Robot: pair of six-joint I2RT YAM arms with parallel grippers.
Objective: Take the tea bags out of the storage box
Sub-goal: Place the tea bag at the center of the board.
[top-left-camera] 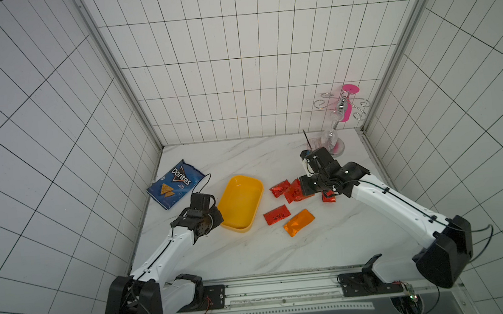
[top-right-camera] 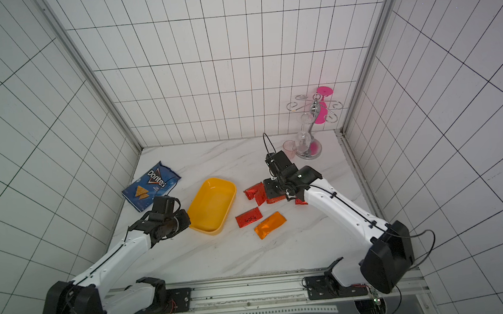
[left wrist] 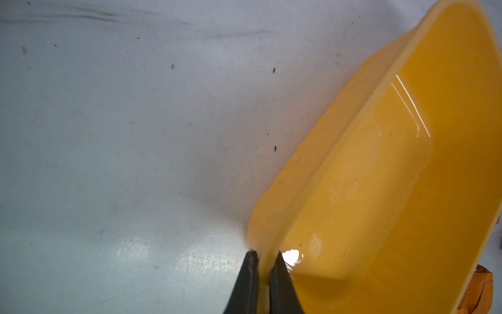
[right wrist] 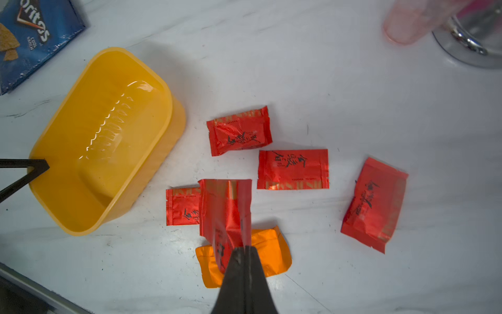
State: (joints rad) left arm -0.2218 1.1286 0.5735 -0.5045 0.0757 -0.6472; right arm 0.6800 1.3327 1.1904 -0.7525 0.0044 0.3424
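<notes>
All six tea bags (right wrist: 293, 170) are seen outside the storage box (right wrist: 103, 141), spread on the white marbled worktop (top-left-camera: 252, 257) to the right of the box. Four red ones are laid flat there: two near the box's right wall, one toward its near right corner, and one farthest from the box. The orange sachet (top-left-camera: 299, 222) is laid just past the red one by the near corner, farther from the box. The fifth red sachet (right wrist: 225, 212) is pinched at one end by the right end effector (right wrist: 244, 248), whose fingers are pressed together on the foil. In the right wrist view it is seen hanging in front of the orange sachet. The box is gripped at its near left corner by the left end effector (left wrist: 262, 255), with one finger set outside the wall and one inside, clamped on the rim. A blue chip bag (top-left-camera: 175, 184) is laid flat beyond the box's far left corner, apart from it. A metal glass rack (top-right-camera: 309, 154), with a pink cup (top-right-camera: 289, 149) beside it, is stood well to the far right of the box, by the tiled back wall.
</notes>
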